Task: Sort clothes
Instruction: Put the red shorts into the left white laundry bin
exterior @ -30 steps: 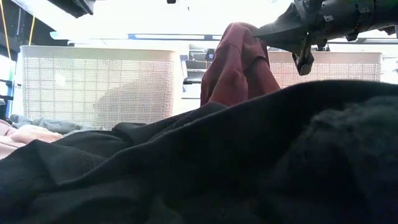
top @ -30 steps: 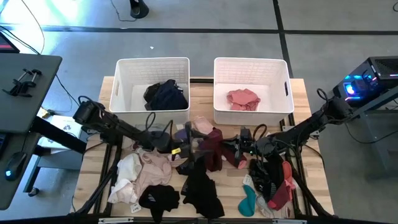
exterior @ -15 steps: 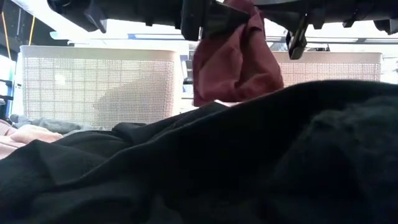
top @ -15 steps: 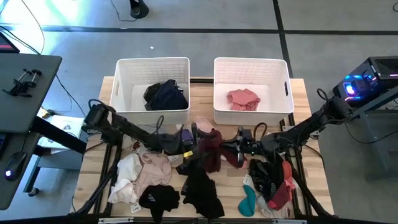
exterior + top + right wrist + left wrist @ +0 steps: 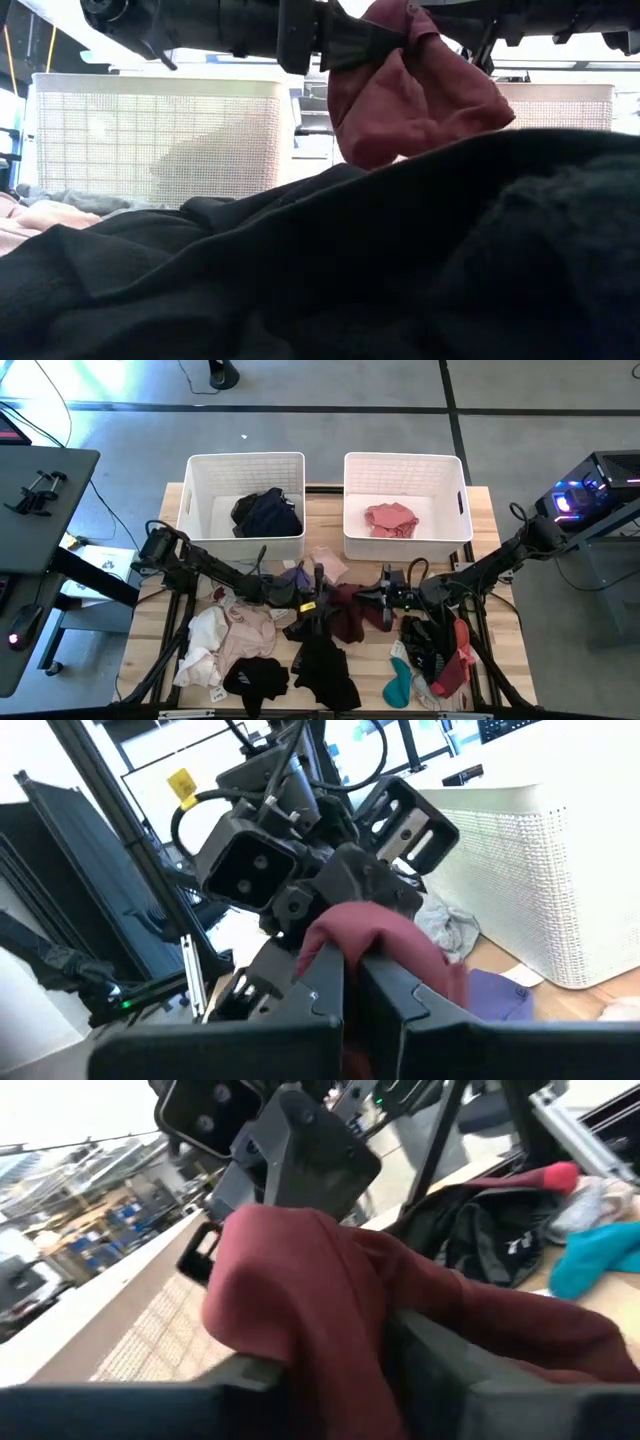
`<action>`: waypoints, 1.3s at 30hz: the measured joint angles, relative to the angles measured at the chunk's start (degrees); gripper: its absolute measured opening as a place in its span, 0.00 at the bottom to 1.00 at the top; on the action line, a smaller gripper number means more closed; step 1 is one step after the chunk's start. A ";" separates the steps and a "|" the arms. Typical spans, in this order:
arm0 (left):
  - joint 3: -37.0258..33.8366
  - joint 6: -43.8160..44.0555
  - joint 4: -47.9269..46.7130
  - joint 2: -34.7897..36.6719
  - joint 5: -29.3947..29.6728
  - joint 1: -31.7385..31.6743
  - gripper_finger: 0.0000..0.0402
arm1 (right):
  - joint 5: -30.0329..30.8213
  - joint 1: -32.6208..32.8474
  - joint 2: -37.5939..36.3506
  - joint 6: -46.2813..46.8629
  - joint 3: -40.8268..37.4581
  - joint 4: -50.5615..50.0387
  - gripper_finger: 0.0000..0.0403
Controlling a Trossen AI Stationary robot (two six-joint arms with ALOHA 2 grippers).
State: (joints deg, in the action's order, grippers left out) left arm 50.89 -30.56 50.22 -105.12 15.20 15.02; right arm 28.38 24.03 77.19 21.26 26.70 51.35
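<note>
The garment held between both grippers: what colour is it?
Maroon. The garment shows best in the low view.

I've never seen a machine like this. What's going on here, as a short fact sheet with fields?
Job: sorting clothes
Held item: maroon garment, lifted above the table
Right claw: shut on maroon garment
Left claw: at the same garment, fingers around it, grip uncertain
Left bin: dark garment inside
Right bin: pink garment inside
Unsorted pile: on the table's near side
</note>
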 joint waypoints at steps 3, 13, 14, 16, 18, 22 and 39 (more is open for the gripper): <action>0.00 0.08 -0.11 0.00 -1.19 -0.15 0.13 | -0.02 0.00 0.00 -1.77 0.00 -0.08 0.01; -0.09 1.83 -1.01 0.00 -0.53 0.73 0.01 | 1.60 -0.07 0.01 -3.76 0.00 -0.42 0.28; -0.09 1.46 -1.02 0.10 1.51 1.09 0.01 | 1.60 -0.04 -0.21 -5.18 0.00 -0.42 0.31; -0.09 0.46 -1.96 0.72 5.61 1.92 0.01 | 1.75 0.30 -1.24 -6.85 0.00 -0.61 0.37; -0.10 -0.15 -3.13 1.85 8.03 2.89 0.01 | 4.43 0.51 -3.08 -6.95 0.00 -1.91 0.39; -0.11 -0.62 -6.26 5.39 9.38 4.88 0.01 | 12.60 2.08 -7.74 -8.65 0.00 -4.89 0.40; -0.63 -7.68 -16.38 22.96 28.06 9.22 0.00 | 16.66 4.25 -7.74 4.13 -0.02 -20.26 0.40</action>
State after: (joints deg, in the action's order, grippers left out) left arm 50.26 -38.24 33.83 -82.16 43.26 24.24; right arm 45.05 28.28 69.45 25.39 26.68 31.09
